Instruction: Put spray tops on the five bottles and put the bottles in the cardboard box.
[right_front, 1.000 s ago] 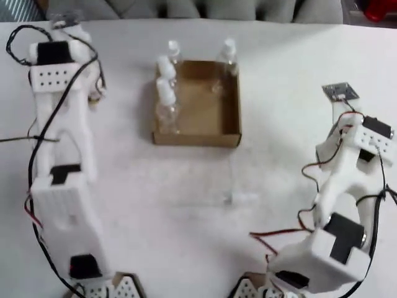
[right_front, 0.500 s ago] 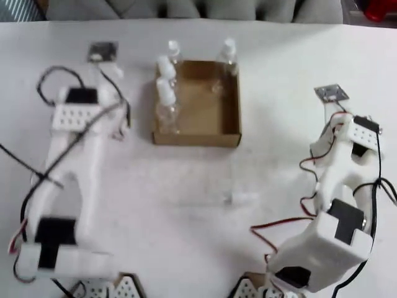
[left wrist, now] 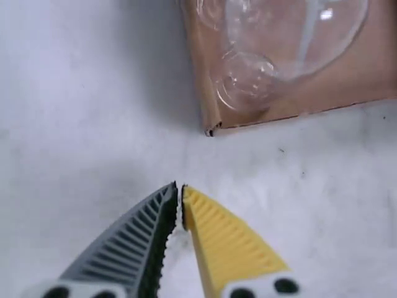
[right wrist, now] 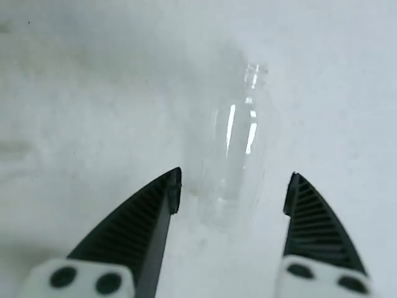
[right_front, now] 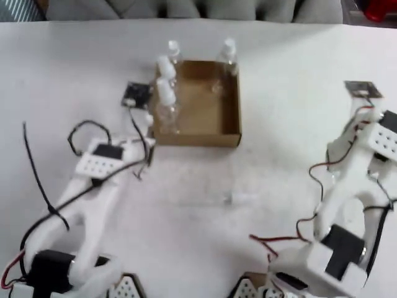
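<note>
From above, the cardboard box (right_front: 227, 134) sits in the middle of the white tabletop (right_front: 279, 62). Four bottles (right_front: 166, 107) with white spray tops (right_front: 164, 65) stand in it, along its left side and far edge. A loose spray top (right_front: 236, 195) lies faint on the tabletop in front of the box. The left arm (right_front: 93, 186) points at the box's near left corner. The right arm (right_front: 353, 180) is far off on the right side. In the left wrist view, the left pincer (left wrist: 180, 189) is pressed together with nothing in it, just above the tabletop near the box's corner, and clear bottle bottoms (left wrist: 248, 81) show inside the box. In the right wrist view, the right pincer (right wrist: 234, 177) is spread wide, and the bottle with no top lies on the tabletop just past its tips.
</note>
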You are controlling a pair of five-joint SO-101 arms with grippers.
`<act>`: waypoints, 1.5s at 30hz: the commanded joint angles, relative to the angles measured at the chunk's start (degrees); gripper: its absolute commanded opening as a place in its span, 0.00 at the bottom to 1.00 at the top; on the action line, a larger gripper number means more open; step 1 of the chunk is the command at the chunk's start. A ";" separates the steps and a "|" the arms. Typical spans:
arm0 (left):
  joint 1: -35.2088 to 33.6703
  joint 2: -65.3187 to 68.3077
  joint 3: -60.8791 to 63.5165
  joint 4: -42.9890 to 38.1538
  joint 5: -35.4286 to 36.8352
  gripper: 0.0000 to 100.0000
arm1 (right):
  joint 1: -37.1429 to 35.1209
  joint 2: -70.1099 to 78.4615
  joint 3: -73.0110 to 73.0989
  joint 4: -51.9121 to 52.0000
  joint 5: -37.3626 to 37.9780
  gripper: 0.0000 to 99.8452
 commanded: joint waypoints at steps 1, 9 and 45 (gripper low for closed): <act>0.92 -3.03 4.31 -12.84 -2.55 0.02 | 1.89 -8.66 2.11 3.03 -1.41 0.24; 1.89 -0.48 5.36 -16.88 -2.64 0.02 | 1.71 -14.99 20.31 -13.32 -2.02 0.24; 1.63 2.95 3.60 -18.46 -2.64 0.02 | 3.82 12.88 8.26 -22.81 1.67 0.23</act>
